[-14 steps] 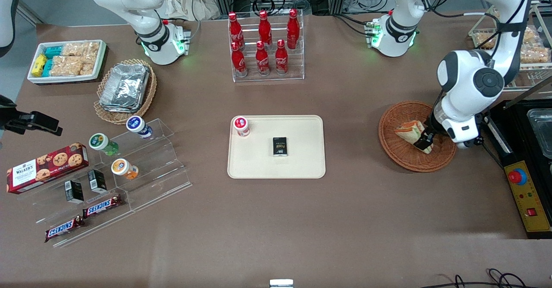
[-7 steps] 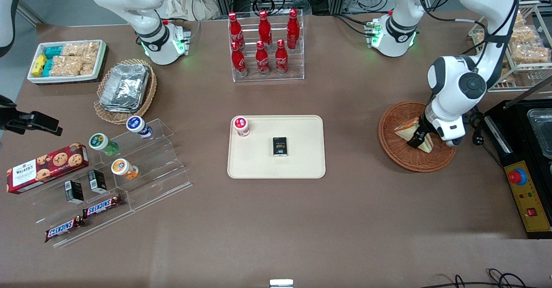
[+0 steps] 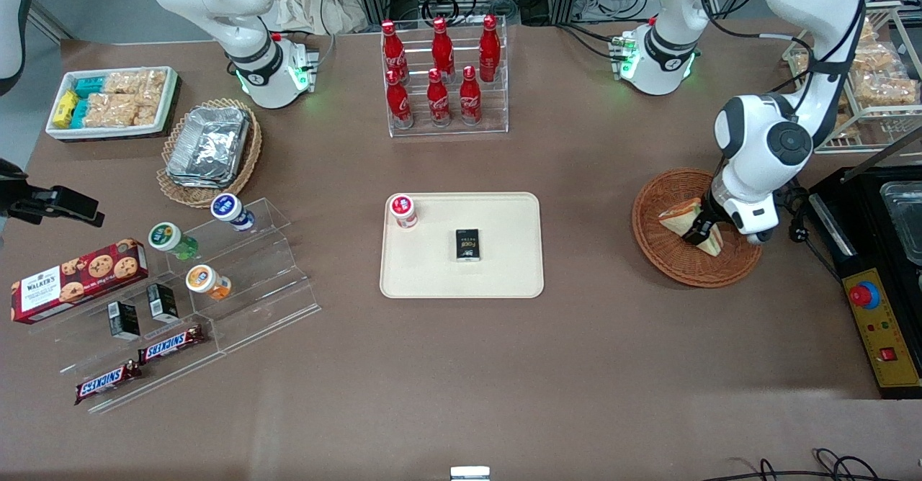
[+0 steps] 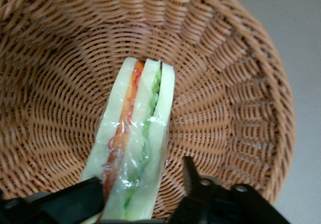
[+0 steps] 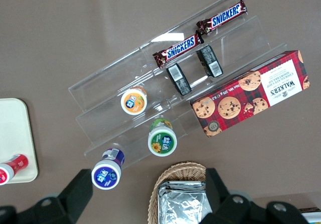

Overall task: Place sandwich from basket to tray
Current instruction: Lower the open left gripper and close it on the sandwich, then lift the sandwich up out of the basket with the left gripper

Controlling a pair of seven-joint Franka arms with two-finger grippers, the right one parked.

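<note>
A: Cream plastic first: the tray (image 3: 504,279) sits mid-table, holding a red-capped cup (image 3: 403,210) at one corner and a small black box (image 3: 468,244) near its middle, with bare space along the edge nearest the camera. Toward the working arm's end is the brown wicker basket (image 3: 666,265).

B: And the sandwich (image 3: 681,216)?

A: It's in the basket, standing on its cut edge, with the gripper (image 3: 700,232) down inside the rim. From the wrist, the sandwich (image 4: 135,148) runs between the two fingers (image 4: 75,201), which straddle its bread faces; whether they're pressing yet, I cannot tell.

B: How would it handle?

A: Light and soft, I'd judge. The clear wrap looks slick, and the bread would squash, so the layers could shift under a hard pinch. Holding across the flat bread faces near the thick end seems best, with a gentle squeeze. The woven basket wall (image 4: 235,98) slopes, so a straight lift should clear the rim.
</note>
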